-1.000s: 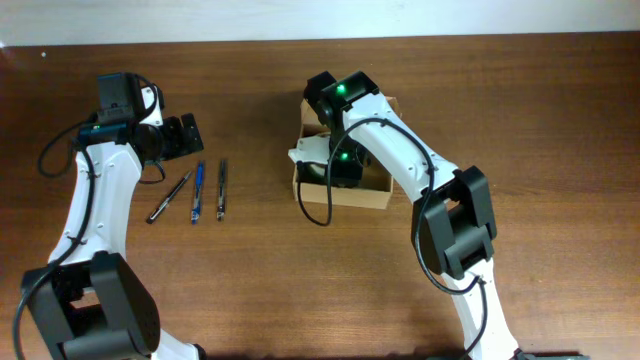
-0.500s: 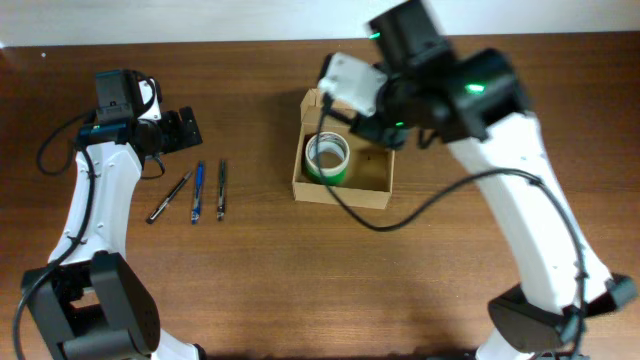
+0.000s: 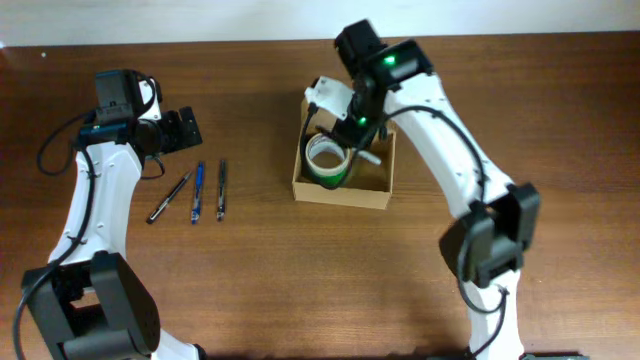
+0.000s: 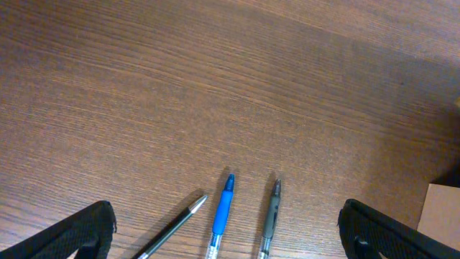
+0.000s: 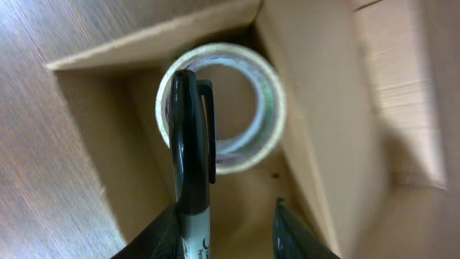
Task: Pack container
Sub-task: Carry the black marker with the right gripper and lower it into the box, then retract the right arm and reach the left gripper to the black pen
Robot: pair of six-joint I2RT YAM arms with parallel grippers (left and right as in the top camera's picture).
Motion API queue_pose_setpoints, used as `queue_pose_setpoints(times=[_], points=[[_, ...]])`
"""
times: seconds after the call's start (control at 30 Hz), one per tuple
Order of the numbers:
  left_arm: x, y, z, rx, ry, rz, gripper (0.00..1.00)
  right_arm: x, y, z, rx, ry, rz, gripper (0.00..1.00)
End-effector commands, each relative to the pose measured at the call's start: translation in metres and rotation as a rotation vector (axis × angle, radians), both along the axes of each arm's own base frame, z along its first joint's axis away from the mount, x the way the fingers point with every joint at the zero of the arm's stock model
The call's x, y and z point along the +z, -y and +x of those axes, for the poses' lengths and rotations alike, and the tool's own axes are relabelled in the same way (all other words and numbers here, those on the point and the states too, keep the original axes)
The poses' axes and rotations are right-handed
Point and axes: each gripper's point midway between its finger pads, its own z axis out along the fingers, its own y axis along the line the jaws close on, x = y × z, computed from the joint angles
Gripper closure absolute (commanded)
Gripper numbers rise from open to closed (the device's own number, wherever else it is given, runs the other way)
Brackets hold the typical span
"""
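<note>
Your left gripper (image 3: 183,131) hangs over the bench (image 3: 250,290), its fingers (image 4: 85,232) spread wide. Below it lie a black pen (image 4: 175,229), a blue pen (image 4: 221,214) and a grey pen (image 4: 269,219), side by side, tips pointing away from you. Further right the container (image 3: 340,194) sits mid-bench, mouth up, walls square to the bench edges. It looks near square from overhead, so you cannot pick a long axis. A tape roll (image 5: 277,108) lies flat in its left half. Your right gripper (image 5: 226,216) is over it, fingers apart. A black marker (image 5: 190,144) runs along one finger, with a gap to the other.
</note>
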Motion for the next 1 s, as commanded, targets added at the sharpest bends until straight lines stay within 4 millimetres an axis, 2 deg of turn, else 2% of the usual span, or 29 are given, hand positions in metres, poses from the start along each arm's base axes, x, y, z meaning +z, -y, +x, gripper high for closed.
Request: queue_pose_setpoints(times=[0.0,0.27,0.5,0.73,0.87,0.93,0.97], points=[[0.003,0.000,0.004,-0.016,0.010,0.001,0.01,-0.016,-0.012,-0.010,0.010,-0.075,0.040,0.61],[0.003,0.000,0.004,-0.016,0.011,0.001,0.01,-0.052,-0.022,-0.039,0.057,-0.167,-0.001,0.61],[0.003,0.000,0.004,-0.016,0.010,0.001,0.01,-0.055,-0.023,-0.044,0.068,-0.173,-0.022,0.60],[0.003,0.000,0.004,-0.016,0.011,0.001,0.01,-0.057,-0.017,-0.047,0.080,-0.181,-0.053,0.44],[0.003,0.000,0.004,-0.016,0.011,0.001,0.01,-0.050,-0.016,-0.045,0.083,-0.159,-0.049,0.41],[0.003,0.000,0.004,-0.016,0.011,0.001,0.01,-0.033,-0.016,-0.042,0.079,-0.121,-0.032,0.40],[0.003,0.000,0.004,-0.016,0.011,0.001,0.01,-0.015,-0.014,-0.039,0.073,-0.080,-0.014,0.40]])
